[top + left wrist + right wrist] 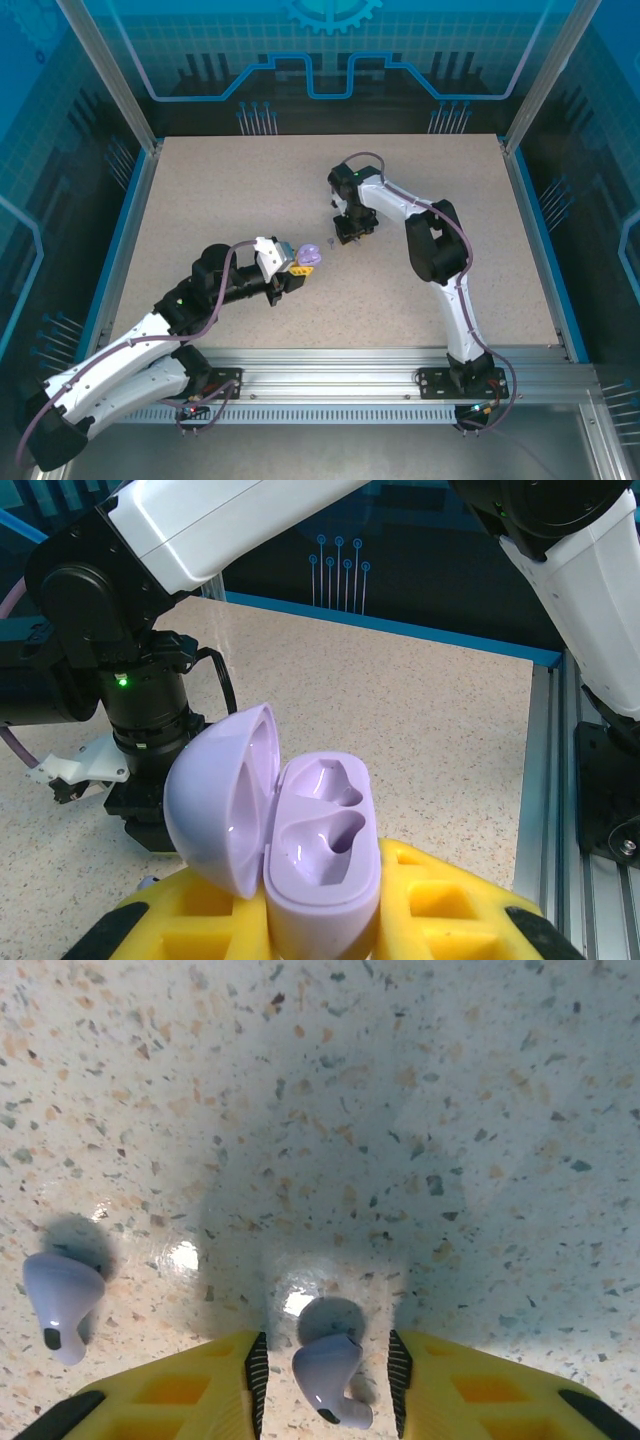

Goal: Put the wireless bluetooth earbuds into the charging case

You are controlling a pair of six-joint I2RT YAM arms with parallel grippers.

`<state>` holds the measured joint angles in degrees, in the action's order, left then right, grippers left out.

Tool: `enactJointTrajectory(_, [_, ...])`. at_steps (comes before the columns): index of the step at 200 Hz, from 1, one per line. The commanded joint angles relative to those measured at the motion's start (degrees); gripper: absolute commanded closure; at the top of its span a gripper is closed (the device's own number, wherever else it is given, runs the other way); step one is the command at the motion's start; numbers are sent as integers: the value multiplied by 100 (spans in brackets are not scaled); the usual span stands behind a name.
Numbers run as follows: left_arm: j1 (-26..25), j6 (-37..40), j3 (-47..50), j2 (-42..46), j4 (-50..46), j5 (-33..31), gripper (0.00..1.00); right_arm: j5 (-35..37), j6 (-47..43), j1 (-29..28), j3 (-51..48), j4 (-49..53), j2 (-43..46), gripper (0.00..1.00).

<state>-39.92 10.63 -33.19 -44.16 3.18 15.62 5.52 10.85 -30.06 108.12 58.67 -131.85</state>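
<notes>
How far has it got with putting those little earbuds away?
Early. Done: the lilac case is open, held by the left gripper, both sockets empty. In hand: the right gripper straddles one lilac earbud on the table, jaws not yet touching it. To do: seat it, then the second earbud.

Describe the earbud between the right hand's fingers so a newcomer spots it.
On the speckled table, find the right hand near the middle. A lilac earbud lies between its yellow fingers; its twin lies outside them, to the left in the wrist view.
</notes>
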Motion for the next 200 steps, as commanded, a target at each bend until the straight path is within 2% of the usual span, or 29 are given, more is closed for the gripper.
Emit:
enactJointTrajectory(1, [-50,20,-155,44,-19,-85,85,-40,-20,-79,8,169,-113,62])
enactJointTrajectory(69, [-47,9,-162,57,-72,-98,85,-35,7,-80,9,94,-401,66])
enactJointTrajectory(106, [-51,1,-171,66,-85,-100,85,-57,14,-86,-33,50,-338,73])
enactJointTrajectory(200, [-52,-98,-31,-13,208,-121,85,-337,385,44,-870,-673,1045,77])
